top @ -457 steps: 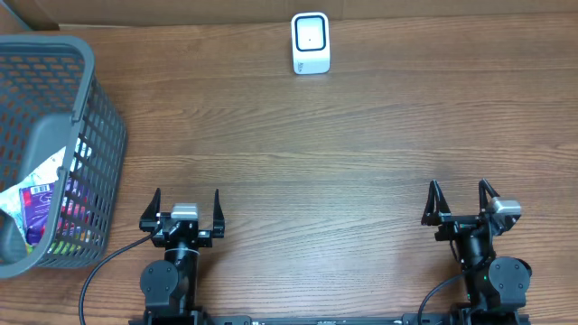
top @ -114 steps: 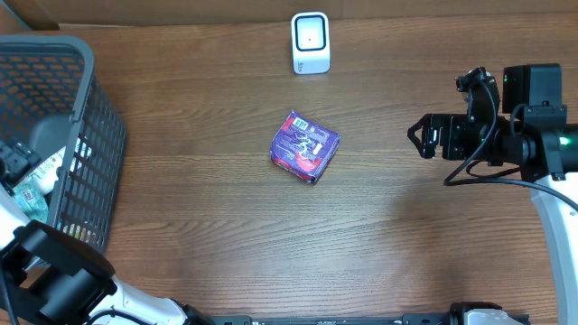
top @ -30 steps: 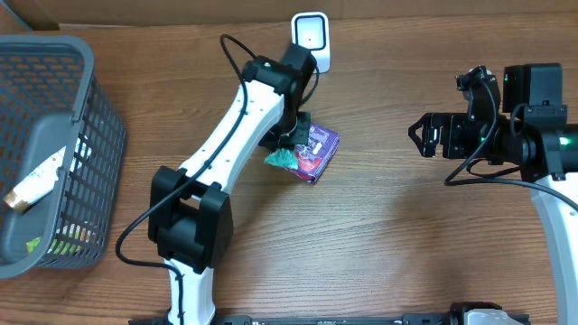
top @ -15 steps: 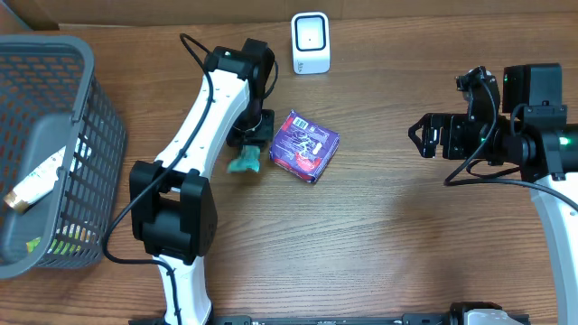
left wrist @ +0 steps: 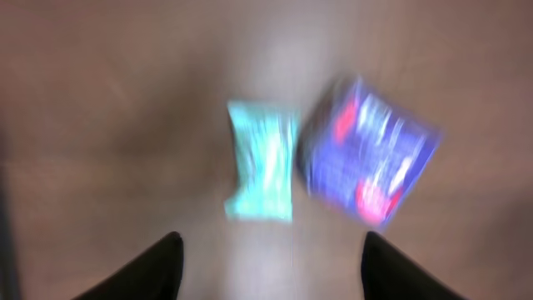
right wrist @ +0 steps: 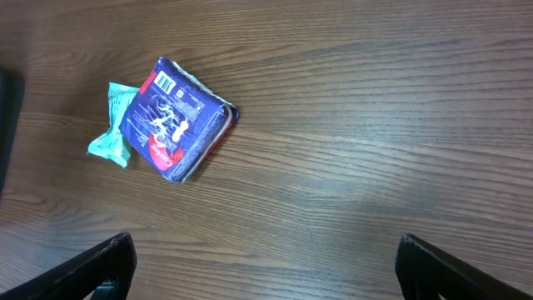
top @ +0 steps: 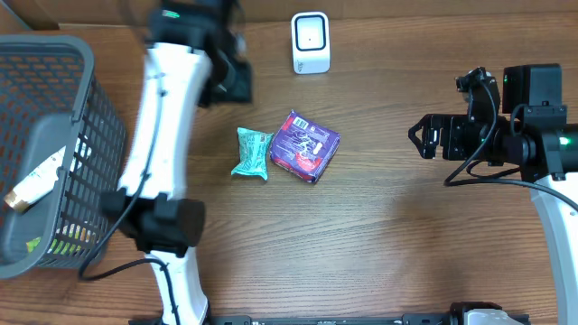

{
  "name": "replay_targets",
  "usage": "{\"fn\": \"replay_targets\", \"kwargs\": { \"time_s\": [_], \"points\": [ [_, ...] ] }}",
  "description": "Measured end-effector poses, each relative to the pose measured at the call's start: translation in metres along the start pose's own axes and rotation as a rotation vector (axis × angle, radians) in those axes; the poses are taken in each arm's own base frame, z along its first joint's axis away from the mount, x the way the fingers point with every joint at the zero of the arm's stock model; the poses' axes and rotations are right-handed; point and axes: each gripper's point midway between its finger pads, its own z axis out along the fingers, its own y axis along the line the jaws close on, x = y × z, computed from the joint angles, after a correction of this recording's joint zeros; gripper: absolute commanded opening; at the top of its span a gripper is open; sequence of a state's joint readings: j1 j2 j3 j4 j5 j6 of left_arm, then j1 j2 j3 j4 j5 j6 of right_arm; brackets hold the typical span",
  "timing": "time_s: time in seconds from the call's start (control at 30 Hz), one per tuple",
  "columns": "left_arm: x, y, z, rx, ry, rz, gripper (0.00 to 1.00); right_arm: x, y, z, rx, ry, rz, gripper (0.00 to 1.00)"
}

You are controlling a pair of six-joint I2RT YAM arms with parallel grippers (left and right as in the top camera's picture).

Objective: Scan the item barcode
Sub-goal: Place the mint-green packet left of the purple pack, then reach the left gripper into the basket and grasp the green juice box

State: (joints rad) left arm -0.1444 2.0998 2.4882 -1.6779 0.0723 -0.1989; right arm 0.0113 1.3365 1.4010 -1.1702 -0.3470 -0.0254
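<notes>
Beside the purple pack [top: 305, 147] lies a teal packet [top: 253, 152] (touching).

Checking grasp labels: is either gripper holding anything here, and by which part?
Nothing is held. The left gripper is open, clear of the teal packet, which lies on the table beside the purple packet; the right gripper is open and empty.

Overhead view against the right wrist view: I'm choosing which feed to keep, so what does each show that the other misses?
Only the overhead shows the white scanner at the table's far edge and the grey basket with items inside. Only the right wrist shows the right gripper from its own wrist, jaws wide apart and empty. Both show the purple packet lying on the wooden table with the teal packet right beside it.
</notes>
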Motion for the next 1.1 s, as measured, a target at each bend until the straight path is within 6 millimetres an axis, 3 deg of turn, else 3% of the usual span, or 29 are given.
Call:
{"fn": "replay_targets", "kwargs": {
  "time_s": [0.1,0.2,0.33,0.43,0.63,0.77,0.97,1.1],
  "points": [
    [-0.029,0.041,-0.065,0.007,-0.227,-0.108,0.66,0.001,0.000,0.000,0.000,0.005,0.002,1.00],
    [-0.028,0.097,-0.115,-0.031,-0.360,-0.254,0.66,0.003,0.000,0.000,0.000,0.010,0.003,1.00],
    [-0.008,0.177,-0.154,-0.115,-0.449,-0.465,0.66,0.002,0.000,0.000,0.000,0.009,0.003,1.00],
    [0.008,0.226,-0.162,-0.172,-0.461,-0.606,0.66,0.002,0.000,0.000,0.000,0.009,0.004,1.00],
    [0.052,0.302,-0.139,-0.251,-0.344,-0.859,0.66,0.003,0.000,0.000,0.000,0.011,0.004,1.00],
    [0.073,0.332,-0.107,-0.285,-0.233,-0.968,0.66,0.003,0.000,0.000,0.000,0.011,0.004,1.00],
    [0.103,0.346,-0.045,-0.308,-0.027,-1.051,0.64,0.003,0.000,0.000,0.000,0.011,0.004,1.00],
    [0.128,0.345,-0.020,-0.306,0.088,-1.102,0.63,0.003,0.000,0.000,0.000,0.011,0.004,1.00]
  ]
}}
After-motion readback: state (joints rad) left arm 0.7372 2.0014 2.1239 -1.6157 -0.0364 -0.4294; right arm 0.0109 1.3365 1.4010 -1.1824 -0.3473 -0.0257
